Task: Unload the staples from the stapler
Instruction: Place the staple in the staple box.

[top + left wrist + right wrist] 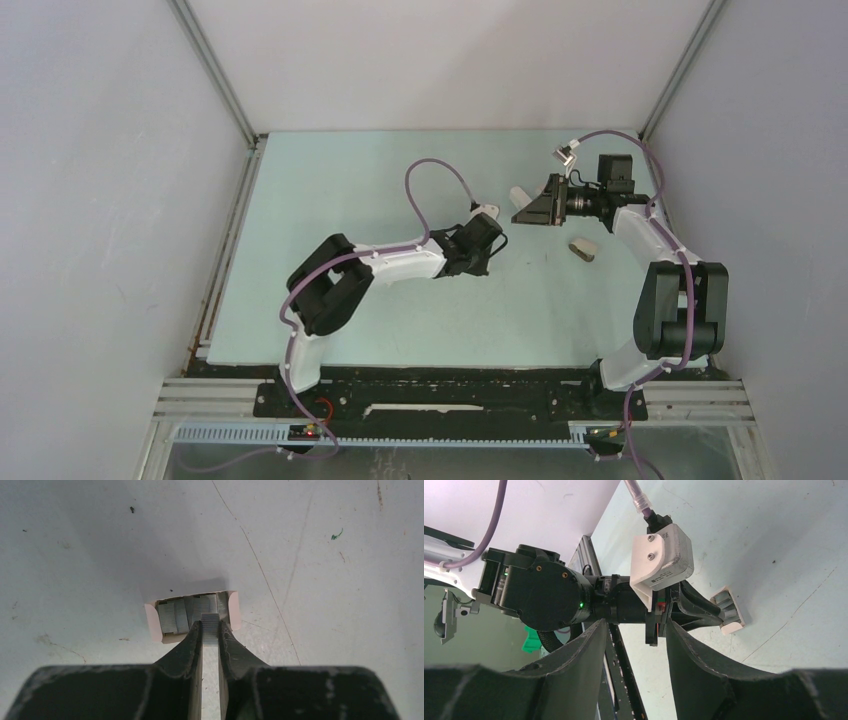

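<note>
Left claw [210,626] is clenched on the staples [210,631], right above the white box [233,609], strip pointing into it

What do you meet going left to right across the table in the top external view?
In order: left arm's elbow → left gripper, pinching a strip of staples → right gripper → small beige object → right arm's elbow.

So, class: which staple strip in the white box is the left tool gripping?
The ribbed strip at the white box's near edge, pinched by the left tool. The other strips lie inside the box, untouched.
</note>
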Controlling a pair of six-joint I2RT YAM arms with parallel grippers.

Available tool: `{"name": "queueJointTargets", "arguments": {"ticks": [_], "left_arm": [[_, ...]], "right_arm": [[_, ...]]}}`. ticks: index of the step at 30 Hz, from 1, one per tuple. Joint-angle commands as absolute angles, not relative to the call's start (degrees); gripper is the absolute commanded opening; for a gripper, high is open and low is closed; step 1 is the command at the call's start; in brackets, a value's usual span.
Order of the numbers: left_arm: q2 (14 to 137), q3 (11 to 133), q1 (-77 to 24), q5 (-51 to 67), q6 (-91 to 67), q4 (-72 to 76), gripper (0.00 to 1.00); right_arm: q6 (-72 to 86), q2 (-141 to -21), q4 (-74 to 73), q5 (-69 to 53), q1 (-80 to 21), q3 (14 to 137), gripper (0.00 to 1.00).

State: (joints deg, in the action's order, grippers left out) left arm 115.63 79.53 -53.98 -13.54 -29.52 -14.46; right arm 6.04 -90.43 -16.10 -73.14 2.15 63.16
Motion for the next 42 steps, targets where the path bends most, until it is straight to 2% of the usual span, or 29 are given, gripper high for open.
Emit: {"name": "queueJointTargets", "arguments": {"ticks": [1, 32, 40, 42], "left_arm": [[116.23, 84.01, -54.23, -15.11, -28.86, -14.88, 0.1], [118.46, 85.96, -54.23, -15.92, -27.43, -16.92, 0.12], [118.64, 85.96, -54.24, -15.61, -27.55, -17.07, 0.17], [118.52, 86.01, -54.23, -15.61, -27.53, -17.13, 0.22]], "right_arm": [[4.94, -90.75, -16.35, -73.82, 2.33, 65.07, 0.57], [4.94, -90.93, -16.35, -74.43, 2.37, 65.06, 0.57], [4.93, -90.93, -16.35, -74.36, 2.42, 65.08, 0.56], [4.99, -90.94, -16.35, -74.36, 2.37, 65.05, 0.56]]}}
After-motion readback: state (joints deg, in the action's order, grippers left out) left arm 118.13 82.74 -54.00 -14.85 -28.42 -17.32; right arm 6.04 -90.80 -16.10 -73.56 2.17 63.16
